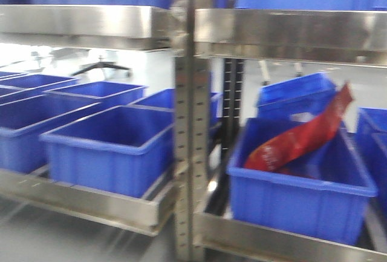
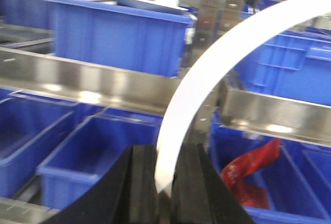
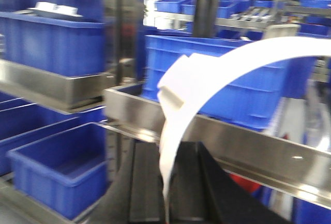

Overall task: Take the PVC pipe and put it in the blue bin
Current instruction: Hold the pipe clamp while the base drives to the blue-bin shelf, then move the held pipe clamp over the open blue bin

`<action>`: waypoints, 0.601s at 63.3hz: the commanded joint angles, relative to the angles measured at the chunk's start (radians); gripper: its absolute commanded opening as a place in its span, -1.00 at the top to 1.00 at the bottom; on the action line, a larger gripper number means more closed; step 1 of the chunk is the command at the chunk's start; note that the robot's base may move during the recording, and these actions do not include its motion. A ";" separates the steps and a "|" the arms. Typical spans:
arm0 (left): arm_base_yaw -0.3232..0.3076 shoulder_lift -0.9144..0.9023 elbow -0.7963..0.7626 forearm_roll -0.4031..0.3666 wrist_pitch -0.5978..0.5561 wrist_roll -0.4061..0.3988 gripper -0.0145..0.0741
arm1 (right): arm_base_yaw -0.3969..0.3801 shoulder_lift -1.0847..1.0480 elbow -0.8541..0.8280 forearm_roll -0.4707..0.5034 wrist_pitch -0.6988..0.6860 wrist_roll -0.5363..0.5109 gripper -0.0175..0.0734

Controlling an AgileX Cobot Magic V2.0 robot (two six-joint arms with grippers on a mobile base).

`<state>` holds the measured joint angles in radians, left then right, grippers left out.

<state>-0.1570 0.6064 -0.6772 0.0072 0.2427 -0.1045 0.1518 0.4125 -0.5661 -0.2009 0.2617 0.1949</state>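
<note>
The PVC pipe (image 2: 207, 74) is a slim white arc rising from between the black fingers of my left gripper (image 2: 165, 150), which is shut on its lower end. The right wrist view also shows a white PVC pipe (image 3: 207, 74), with a squared end near the middle. It curves up and right out of my right gripper (image 3: 168, 150), which is shut on it. An empty blue bin (image 2: 93, 151) sits ahead and to the left of the left gripper, and another blue bin (image 3: 57, 172) lies lower left of the right one. Neither gripper appears in the front view.
Rows of blue bins (image 1: 109, 147) fill a steel rack with an upright post (image 1: 190, 123). A red bag (image 1: 302, 138) lies in the right-hand bin (image 1: 302, 204). Steel shelf rails (image 2: 93, 81) (image 3: 248, 141) cross just ahead of both grippers.
</note>
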 commanded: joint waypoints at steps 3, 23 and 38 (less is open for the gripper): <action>-0.005 -0.007 -0.004 0.000 -0.029 -0.003 0.92 | 0.000 -0.006 0.000 -0.010 -0.030 -0.004 0.99; -0.005 -0.007 -0.004 0.000 -0.029 -0.003 0.92 | 0.000 -0.006 0.000 -0.010 -0.030 -0.004 0.99; -0.005 -0.007 -0.004 0.000 -0.029 -0.003 0.92 | 0.000 -0.006 0.000 -0.010 -0.030 -0.004 0.99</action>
<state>-0.1570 0.6064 -0.6772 0.0072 0.2427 -0.1045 0.1518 0.4125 -0.5661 -0.2009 0.2617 0.1932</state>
